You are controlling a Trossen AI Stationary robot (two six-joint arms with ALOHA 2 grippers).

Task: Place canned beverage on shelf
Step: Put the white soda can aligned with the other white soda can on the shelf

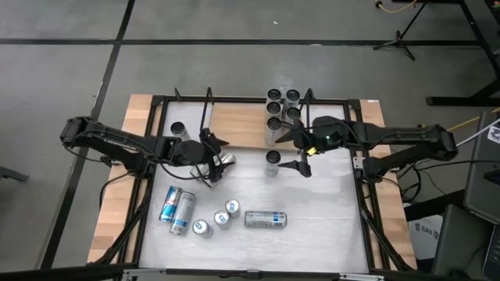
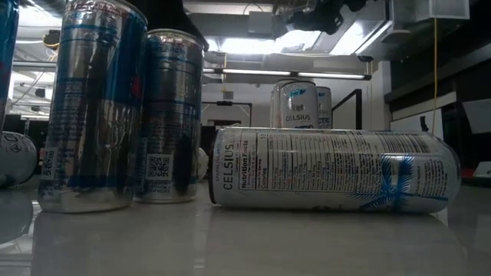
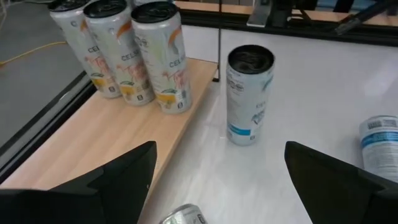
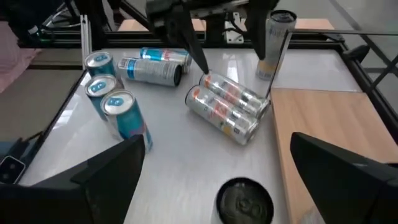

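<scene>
"CELSIUS" and "Nutrition Facts" panel on the lying silver can (image 2: 330,179), "CELSIUS" on the upright can behind it (image 2: 298,105), partial "CEL" on the orange-printed cans on the shelf (image 3: 160,57), QR code on the tall can (image 2: 167,115)

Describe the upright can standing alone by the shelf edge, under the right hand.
The lone can is a slim silver metal can with blue print and a dark top, unopened as far as can be seen. It stands upright on the white tabletop, just off the shelf edge, touching nothing else. The right hand hovers open above it, not gripping.
</scene>
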